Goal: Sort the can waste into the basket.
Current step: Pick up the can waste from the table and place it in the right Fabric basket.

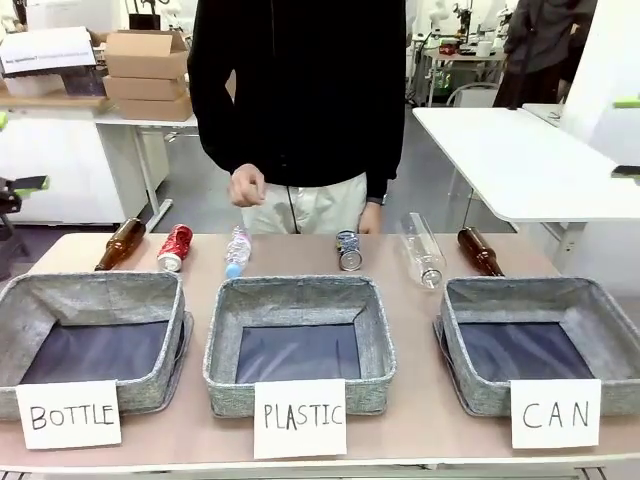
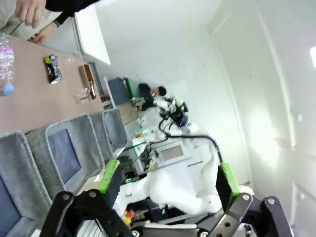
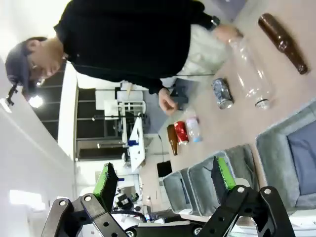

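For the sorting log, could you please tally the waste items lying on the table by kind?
Brown glass bottles: 2
Metal cans: 2
Clear plastic bottles: 2
Total: 6

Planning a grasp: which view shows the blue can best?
The front view: the blue can lies mid-table, level and unblocked. The right wrist view shows it tilted though closer; the left wrist view shows it small and dark.

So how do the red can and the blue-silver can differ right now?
Colour: the red can is shiny red, the blue-silver can dark. Place: the red can lies behind the BOTTLE basket, the blue-silver can behind the PLASTIC basket. Both lie on their sides on the table, outside the CAN basket.
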`<state>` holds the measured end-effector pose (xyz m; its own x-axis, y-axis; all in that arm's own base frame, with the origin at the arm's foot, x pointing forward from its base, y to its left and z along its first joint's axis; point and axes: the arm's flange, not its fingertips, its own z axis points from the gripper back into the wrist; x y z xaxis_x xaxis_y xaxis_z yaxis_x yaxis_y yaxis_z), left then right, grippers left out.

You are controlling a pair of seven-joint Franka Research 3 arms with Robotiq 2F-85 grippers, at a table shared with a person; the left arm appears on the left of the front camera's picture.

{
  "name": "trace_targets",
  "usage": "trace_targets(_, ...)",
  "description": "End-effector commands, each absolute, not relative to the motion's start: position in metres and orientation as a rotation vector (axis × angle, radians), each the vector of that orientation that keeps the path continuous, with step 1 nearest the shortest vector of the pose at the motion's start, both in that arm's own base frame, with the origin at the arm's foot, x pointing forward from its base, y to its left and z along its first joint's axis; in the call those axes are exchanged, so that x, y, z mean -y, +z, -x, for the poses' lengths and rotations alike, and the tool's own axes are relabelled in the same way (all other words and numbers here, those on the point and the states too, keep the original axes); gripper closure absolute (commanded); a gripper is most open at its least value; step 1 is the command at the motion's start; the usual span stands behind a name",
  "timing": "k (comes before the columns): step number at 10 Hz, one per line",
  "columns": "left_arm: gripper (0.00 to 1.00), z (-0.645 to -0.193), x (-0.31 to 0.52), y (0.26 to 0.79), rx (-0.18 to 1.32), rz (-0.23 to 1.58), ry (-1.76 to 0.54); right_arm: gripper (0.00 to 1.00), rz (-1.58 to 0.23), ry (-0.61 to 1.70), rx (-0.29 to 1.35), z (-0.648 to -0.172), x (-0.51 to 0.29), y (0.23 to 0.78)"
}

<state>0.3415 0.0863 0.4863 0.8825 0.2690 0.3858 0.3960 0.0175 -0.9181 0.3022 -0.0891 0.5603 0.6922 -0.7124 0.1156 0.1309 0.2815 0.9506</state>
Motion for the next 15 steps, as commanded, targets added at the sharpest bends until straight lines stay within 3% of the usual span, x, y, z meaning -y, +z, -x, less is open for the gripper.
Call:
trace_targets(1, 0.0, -0.331, -0.084, 0.501, 0.579, 1.491, -0.205, 0.0, -1.192, -0.506, 0.55, -0.293, 0.08, 0.568)
trace_targets(6, 0.0, -0.331, -0.084, 0.501, 0.579, 1.491, -0.205, 0.0, -1.172, -0.521, 0.526, -0.291, 0.075, 0.566)
trace_targets(7, 0.0, -0.331, -0.084, 0.501, 0.579, 1.491, -0.205, 0.0, -1.035, -0.573, 0.553, -0.289, 0.072, 0.569)
trace_targets(9, 0.0, -0.331, -0.084, 0.501, 0.579, 1.491, -0.205, 0.0, -0.67, -0.318, 0.476, -0.332, -0.017, 0.578)
trace_targets(12, 0.0, -0.331, -0.084, 0.501, 0.579, 1.491, -0.205, 0.0, -0.291, -0.2, 0.374, -0.41, -0.106, 0.525)
trace_targets(13, 0.0, -0.331, -0.084, 0.501, 0.579, 1.491, -0.205, 0.0, -0.31, -0.173, 0.315, -0.416, -0.12, 0.507)
trace_targets(15, 0.0, -0.331, -0.084, 0.501, 0.579, 1.491, -0.205, 0.0, -0.352, -0.151, 0.367, -0.391, -0.135, 0.508)
